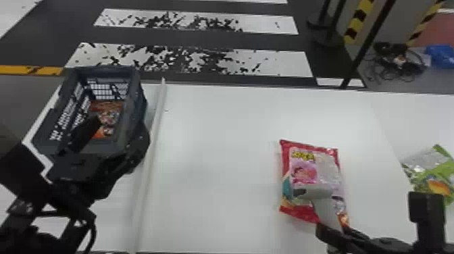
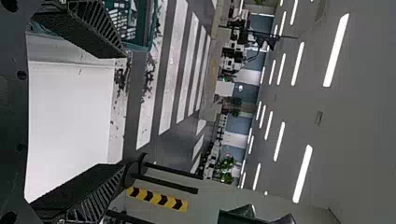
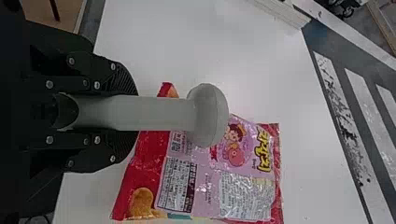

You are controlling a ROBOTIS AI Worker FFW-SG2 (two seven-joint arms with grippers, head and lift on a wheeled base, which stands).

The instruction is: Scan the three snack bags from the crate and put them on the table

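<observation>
Careful, scanner [image 3: 208, 114] being gripped by right jaws; left jaws spread. Red snack bag [image 1: 304, 172] being overlapped on bench [image 1: 219, 135], lower right of head view; misread possibly being caused by glossy creases.

Red and pink on one snack bag [image 1: 304, 174], green on a second bag [image 1: 435, 169]; white stripes across dark floor [image 1: 202, 40].
</observation>
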